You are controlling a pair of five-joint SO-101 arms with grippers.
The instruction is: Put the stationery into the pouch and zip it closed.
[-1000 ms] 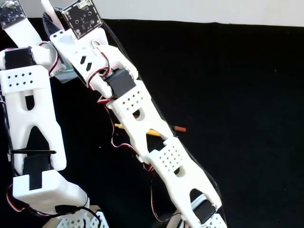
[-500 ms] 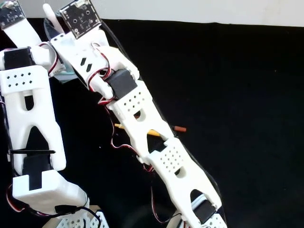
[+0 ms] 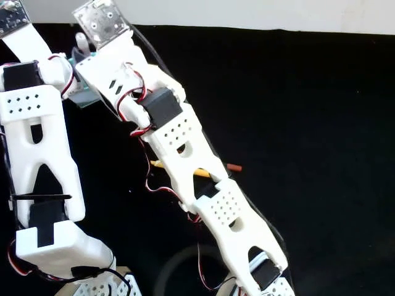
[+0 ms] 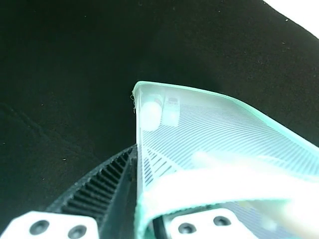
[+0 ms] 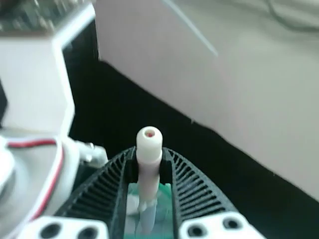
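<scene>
The black cloth surface (image 3: 308,123) takes up most of the high view. Its far edge runs straight along a pale wall (image 3: 259,12), and there's a wide stretch of black out past the right arm's side.

Both white arms are bunched up at the far left corner. The right arm (image 3: 185,145) slants across from the near edge, and the left arm (image 3: 37,142) stands just beside it. Up at the wrists they're nearly touching, so it's pretty tight right at the edge.

Squeezed between the wrists is the see-through striped plastic pouch with a mint-green rim (image 3: 87,97). The left fingers (image 4: 102,186) are closed on it: the black ribbed finger sits against its edge, and the pouch (image 4: 209,129) sticks out past the fingertips. A couple of small whitish bits show through near its corner, but I can't tell what they are.

The yellow pencil and a separate reddish-brown one lie flat on the surface. They're partly hidden under the right arm, and they're well apart from the pouch.

The right fingers (image 5: 187,181) are clamped on a white cylindrical pen (image 5: 149,147), held upright with its tip poking past them. Green pouch material shows just below. From above, the pen (image 3: 81,42) is right at the far edge.
</scene>
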